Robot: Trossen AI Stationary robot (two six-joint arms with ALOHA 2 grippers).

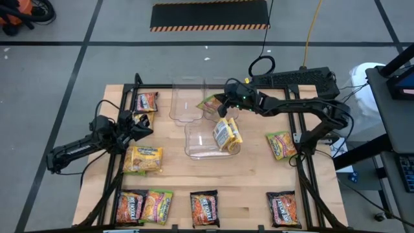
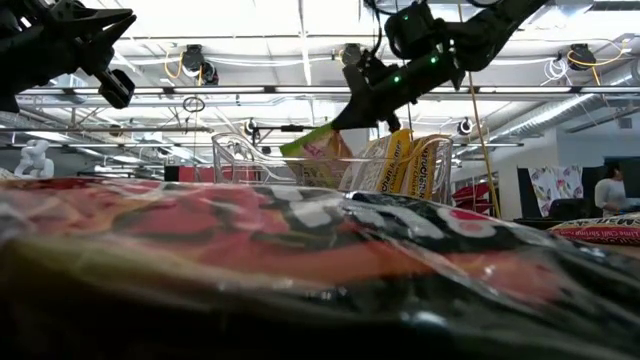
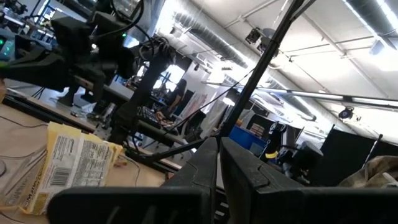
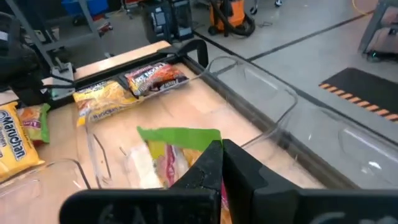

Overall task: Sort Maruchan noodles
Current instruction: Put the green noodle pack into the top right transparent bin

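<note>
My right gripper [image 1: 224, 103] hangs over the far clear bins [image 1: 187, 100], shut on a lime-green noodle packet [image 1: 210, 103]. Two yellow packets [image 1: 227, 134] stand on edge in the nearer bin [image 1: 200, 144]. My left gripper [image 1: 143, 125] is raised above the table's left side, shut and empty, over a yellow packet [image 4: 102, 99] lying flat. Other packets lie flat: orange-red [image 1: 147, 101], yellow [image 1: 143, 159], lime-green [image 1: 281, 144], and a row along the near edge [image 1: 204, 208]. My right gripper pinches the lime-green packet between its two fingers [image 4: 239, 165] near one end [image 4: 186, 152], coming from above and slanting toward the table's left. The packet is lifted clear and hangs tilted below the fingers [image 2: 315, 145], its green edge [image 4: 180, 134] pointing away from the gripper.
Black frame bars [image 1: 129, 97] run along the table's left and right sides. Bare wood lies between the near bin and the near row of packets. In the low view a dark packet [image 2: 300, 250] fills the foreground. A person [image 2: 608, 190] stands far back in the room.
</note>
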